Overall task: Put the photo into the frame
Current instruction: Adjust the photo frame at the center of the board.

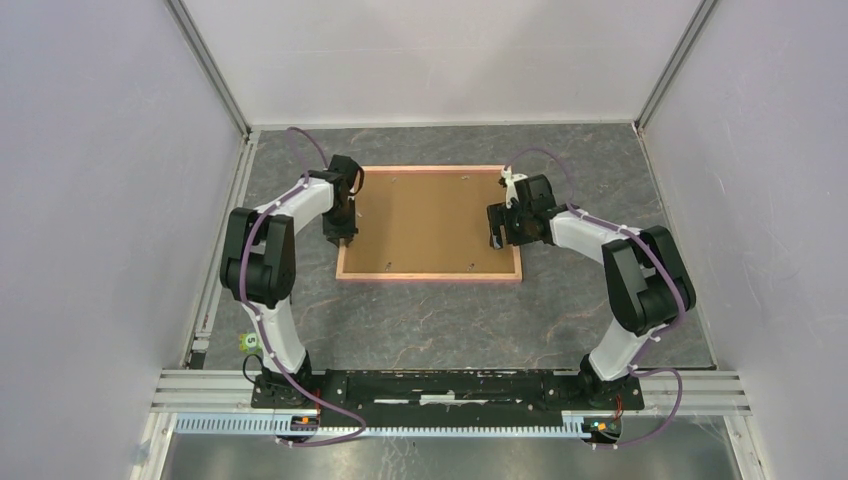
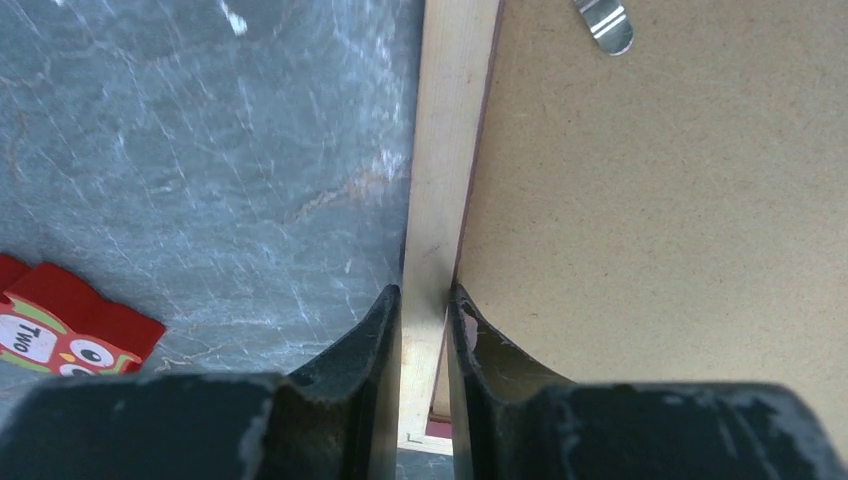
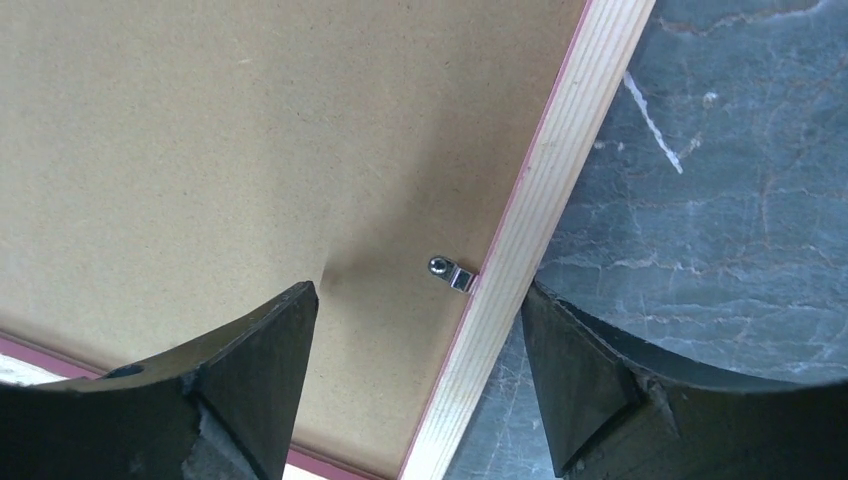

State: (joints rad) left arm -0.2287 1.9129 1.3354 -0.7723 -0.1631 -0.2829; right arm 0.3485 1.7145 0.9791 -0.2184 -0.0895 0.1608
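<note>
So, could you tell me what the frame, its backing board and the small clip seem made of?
The frame: pale bare wood on this face, with visible grain lines and pink paint along its edge. The backing board: probably fibreboard, matte brown, finely speckled and grainless. The clip: shiny silver metal, it seems.

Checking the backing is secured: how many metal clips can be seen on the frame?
2. One clip sits on the backing board ahead of the left gripper; another at the frame rail by the right gripper. Others may be hidden.
</note>
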